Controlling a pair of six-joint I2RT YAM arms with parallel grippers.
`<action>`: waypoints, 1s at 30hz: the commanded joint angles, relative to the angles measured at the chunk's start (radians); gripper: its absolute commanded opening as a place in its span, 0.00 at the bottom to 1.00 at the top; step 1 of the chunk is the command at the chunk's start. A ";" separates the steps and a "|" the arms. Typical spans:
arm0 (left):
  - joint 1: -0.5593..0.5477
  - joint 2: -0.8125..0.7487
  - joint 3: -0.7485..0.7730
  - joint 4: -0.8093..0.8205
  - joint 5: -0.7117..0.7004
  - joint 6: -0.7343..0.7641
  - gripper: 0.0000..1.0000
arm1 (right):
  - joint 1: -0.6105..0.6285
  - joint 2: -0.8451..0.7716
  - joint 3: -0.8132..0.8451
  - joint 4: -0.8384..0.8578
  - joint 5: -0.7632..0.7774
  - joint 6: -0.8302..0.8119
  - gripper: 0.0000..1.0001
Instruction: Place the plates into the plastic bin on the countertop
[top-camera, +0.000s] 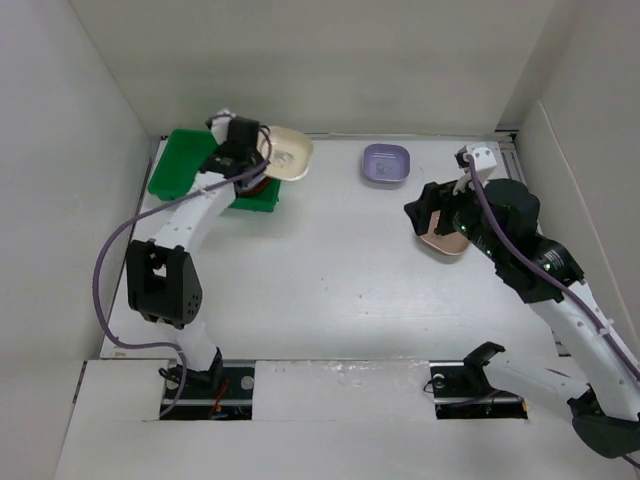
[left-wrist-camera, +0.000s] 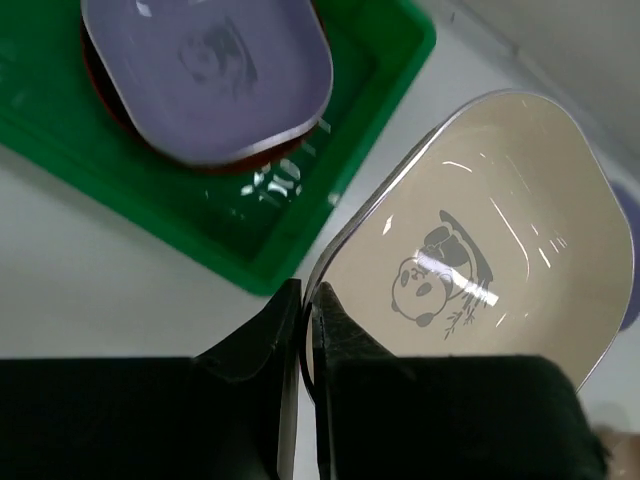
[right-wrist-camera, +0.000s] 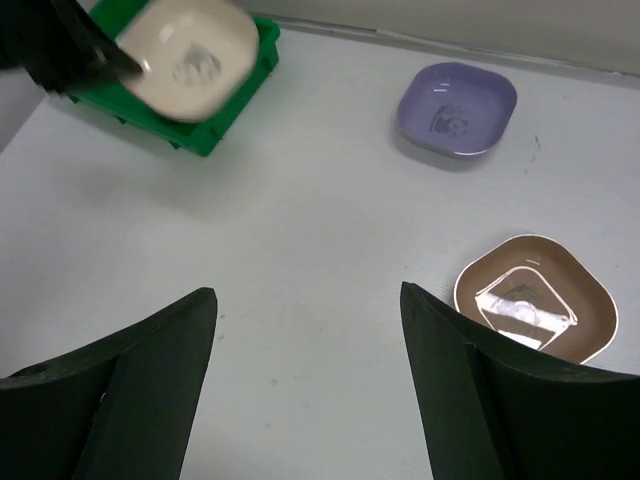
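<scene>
Left hand clamped on the near rim of the cream plate, which juts ahead-right; green bin ahead-left. Thin, stiff, glossy plastic, so probably light and slippery; a rim pinch suits it. Right hand spread wide, empty; tan plate ahead-right on the bench.

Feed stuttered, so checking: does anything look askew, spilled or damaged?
Nothing looks spilled or broken. The only thing out of place is the cream plate: the left gripper pinches its rim, holding it by the green bin corner, not yet set inside. That reads as mid-carry, not a fault.
</scene>
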 joint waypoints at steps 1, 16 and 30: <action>0.139 0.043 0.164 -0.055 0.083 0.058 0.00 | 0.007 0.022 -0.022 0.091 -0.047 -0.025 0.80; 0.361 0.313 0.488 -0.258 0.112 -0.247 0.00 | -0.012 0.071 -0.096 0.157 -0.145 -0.025 0.80; 0.312 0.198 0.189 -0.200 0.086 -0.649 0.00 | -0.012 0.051 -0.106 0.158 -0.156 -0.025 0.80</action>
